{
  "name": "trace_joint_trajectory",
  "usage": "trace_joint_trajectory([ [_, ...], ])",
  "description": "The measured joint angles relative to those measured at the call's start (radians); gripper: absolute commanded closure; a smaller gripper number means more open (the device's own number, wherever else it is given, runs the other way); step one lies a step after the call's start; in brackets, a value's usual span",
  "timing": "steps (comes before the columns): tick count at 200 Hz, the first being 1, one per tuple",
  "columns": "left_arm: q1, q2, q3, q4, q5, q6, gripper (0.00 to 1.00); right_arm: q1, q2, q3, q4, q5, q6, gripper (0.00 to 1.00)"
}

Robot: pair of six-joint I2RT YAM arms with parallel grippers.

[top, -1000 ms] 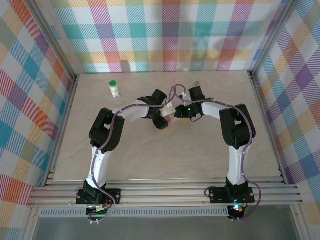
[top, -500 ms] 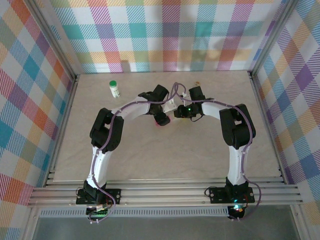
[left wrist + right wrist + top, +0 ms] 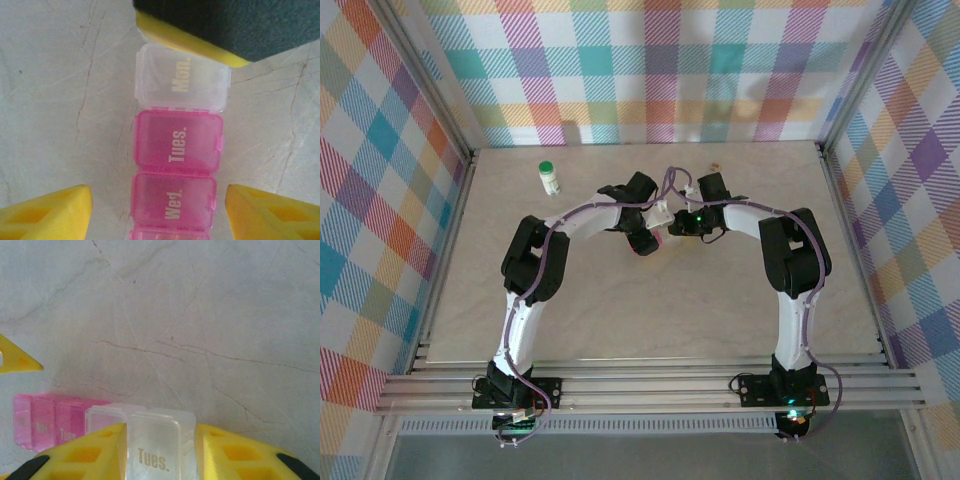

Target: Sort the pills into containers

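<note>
**On the table [image 3: 800,290], one pill box [image 3: 176,150] between two sets of fingers**

The left gripper [image 3: 161,215] stands spread wide. Its two yellow fingers [image 3: 50,217] sit on either side of the pill box, each apart from it with bare table showing in the gap. It holds nothing. In the left wrist view the box lies lengthwise between those fingers and runs away from them. Its far end goes under a dark, yellow-edged finger of the other arm.

The right gripper [image 3: 160,450] is drawn in close on the clear end of the box. In its own view a clear compartment sits between its two yellow fingers, tight against both, so it looks pinched. The pink part of the box runs off to the left of those fingers, flat on the table.

The lids carry white print. In the left wrist view the clear lid reads "Mon." and the two pink lids next to it read "Tues." and "Wed."; a further pink compartment is cut off by the frame edge. In the right wrist view the clear lid between the fingers reads "Tues.", and the pink lids beside it show "Tues." and a fainter "Wed".

From above, both grippers meet near the middle of the table, with a sliver of pink just below them. A white bottle with a green cap [image 3: 550,177] stands upright well apart, toward the back left corner.
</note>
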Motion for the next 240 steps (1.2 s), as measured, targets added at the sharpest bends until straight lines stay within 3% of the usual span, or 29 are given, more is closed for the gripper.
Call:
trace_joint_trajectory([
  [30, 0.0, 0.01, 0.0, 0.0, -0.005, 0.0, 0.31, 0.0, 0.0, 0.0, 0.0, 0.0, 0.0, 0.62],
  [60, 0.0, 0.014, 0.004, -0.002, -0.006, 0.011, 0.41, 0.0, 0.0, 0.0, 0.0, 0.0, 0.0, 0.62],
  [82, 0.0, 0.018, 0.007, -0.007, -0.003, 0.017, 0.54, 0.0, 0.0, 0.0, 0.0, 0.0, 0.0, 0.62],
  [154, 0.003, 0.04, 0.073, -0.093, 0.023, 0.038, 0.66, 0.0, 0.0, 0.003, -0.005, 0.006, 0.0, 0.63],
  [195, 0.042, 0.095, 0.175, -0.205, 0.129, 0.047, 0.67, 0.0, 0.007, 0.025, -0.035, 0.019, 0.0, 0.63],
  [240, 0.087, 0.152, 0.269, -0.299, 0.242, 0.035, 0.6, 0.002, 0.008, 0.033, -0.047, 0.034, 0.0, 0.63],
])
